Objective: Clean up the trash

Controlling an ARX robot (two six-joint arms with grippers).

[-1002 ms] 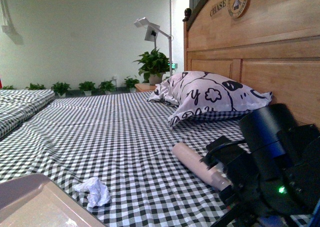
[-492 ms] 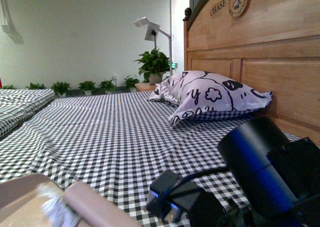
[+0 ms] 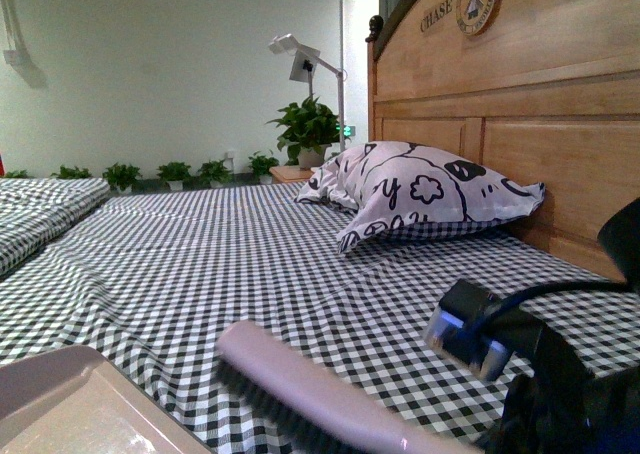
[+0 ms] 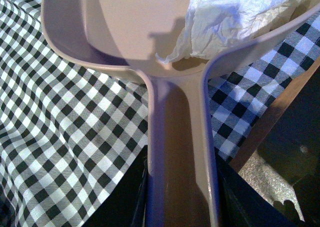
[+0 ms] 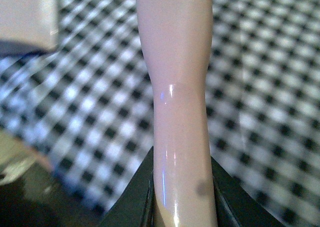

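Black-and-white checked bedding [image 3: 230,264] covers the bed, with a wooden headboard [image 3: 520,104] along the right side and a white patterned pillow [image 3: 425,196] lying against it. Potted plants [image 3: 305,129] and a white lamp [image 3: 300,59] stand against the far wall.

At the lower left of the front view sits the corner of a pale pink dustpan [image 3: 70,409]. The left wrist view shows the same dustpan [image 4: 115,27] resting on the checked cloth, and the trash [image 4: 235,17], a crumpled wad of white tissue, lies inside the pan near its rim, beside the point where the handle joins. The left gripper [image 4: 182,187] has its dark fingers [image 4: 142,187] closed on either side of the dustpan's handle [image 4: 180,137].

A pale pink rod-like tool handle [image 3: 310,389] slants across the bed in the front view, just beside the dustpan, running toward the dark right arm [image 3: 540,374]. In the right wrist view the right gripper [image 5: 182,197] clamps this handle [image 5: 177,87] between its dark fingers [image 5: 135,197], above the checked bedding. That view is blurred.
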